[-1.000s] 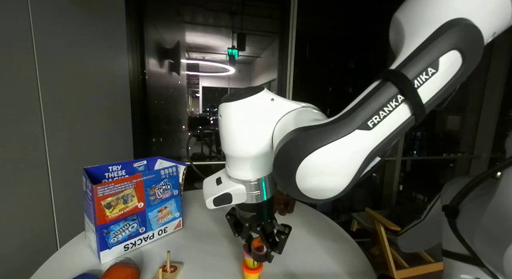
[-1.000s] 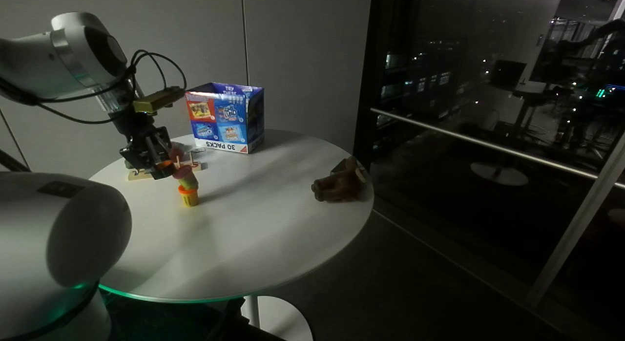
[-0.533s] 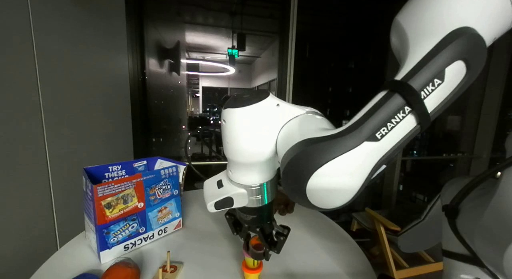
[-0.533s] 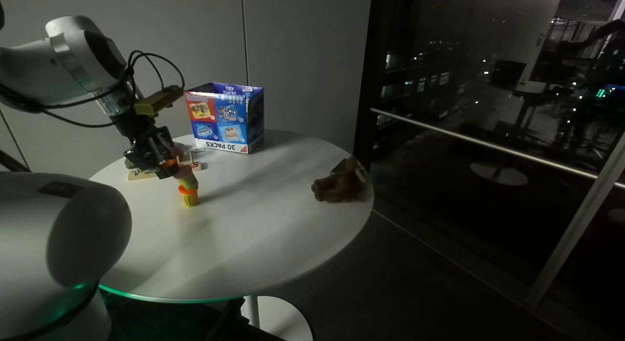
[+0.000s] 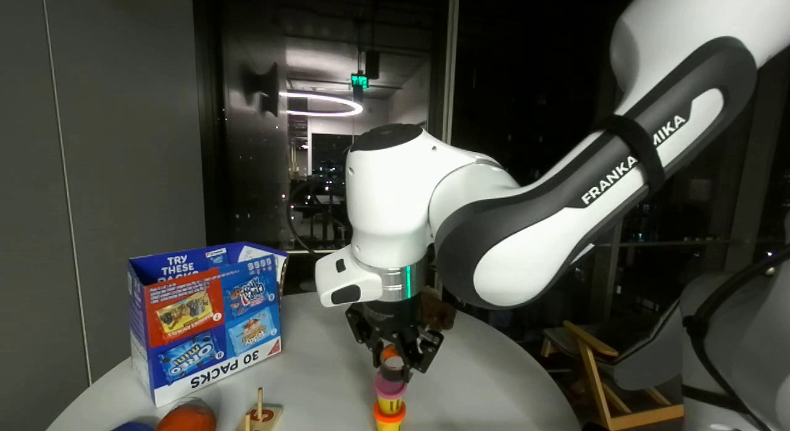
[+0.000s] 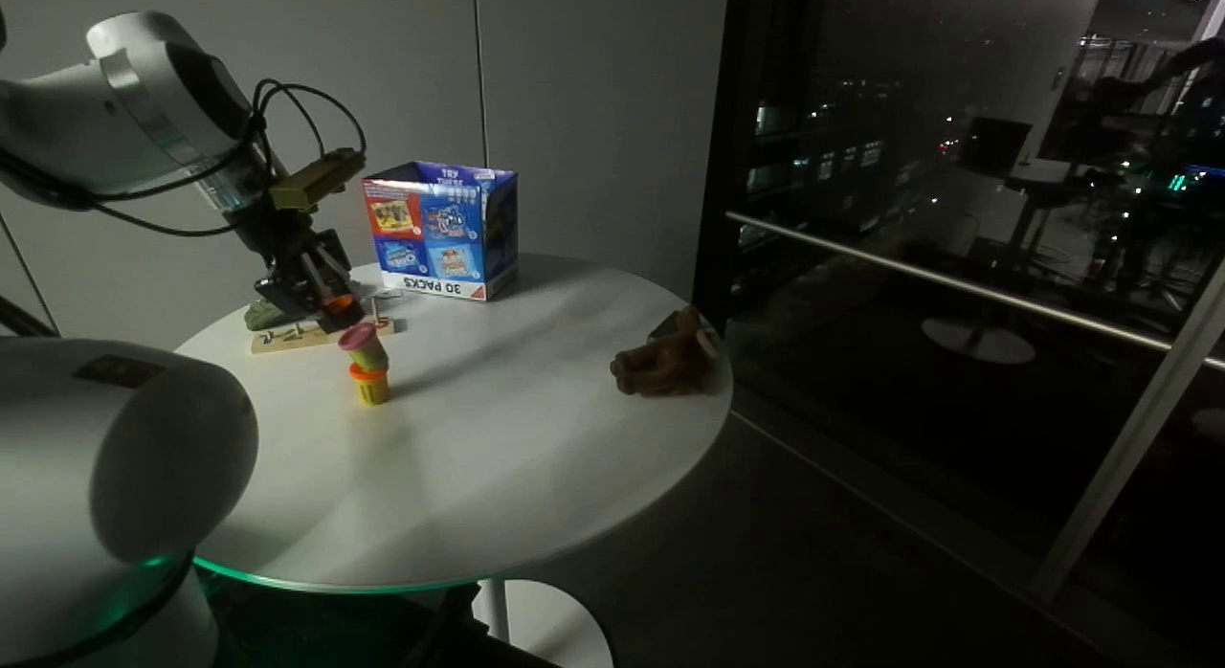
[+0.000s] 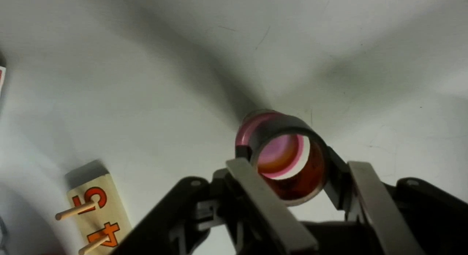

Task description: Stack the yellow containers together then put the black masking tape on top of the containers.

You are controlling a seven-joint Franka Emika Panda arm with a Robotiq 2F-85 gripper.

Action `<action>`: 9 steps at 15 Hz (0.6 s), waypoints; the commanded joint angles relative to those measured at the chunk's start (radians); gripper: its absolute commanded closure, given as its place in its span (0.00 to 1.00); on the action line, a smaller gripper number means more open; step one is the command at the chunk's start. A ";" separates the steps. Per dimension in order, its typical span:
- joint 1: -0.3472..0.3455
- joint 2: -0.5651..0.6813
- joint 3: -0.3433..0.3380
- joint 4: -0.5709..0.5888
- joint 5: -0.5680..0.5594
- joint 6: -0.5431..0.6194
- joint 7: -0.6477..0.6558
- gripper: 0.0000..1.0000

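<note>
Stacking looks done: below the tool (image 7: 289, 162), the pink-lidded yellow container (image 6: 367, 350) sits on the orange-lidded yellow container (image 6: 371, 388), while the tool pinches the black masking tape (image 7: 316, 165) just above them, contact unclear, so seating and releasing it presumably remain.

the tubs (image 6: 372, 389) are yellow, the tape (image 5: 393, 364) black outside.

My pincer (image 7: 289, 163) is blurred in the wrist view, where the black tape roll (image 7: 316, 171) partly hides the pink lid (image 7: 248, 130) beneath. In an exterior view the bottom edge crops the lower yellow tub (image 5: 389, 425) below the roll and the numbered pegboard (image 5: 269, 417) to the roll's left.
</note>
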 commanded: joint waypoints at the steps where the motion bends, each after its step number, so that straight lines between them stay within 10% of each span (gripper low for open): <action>1: -0.013 0.009 -0.014 0.013 -0.029 0.017 0.004 0.74; 9: -0.009 0.028 -0.024 0.014 -0.030 0.035 -0.009 0.73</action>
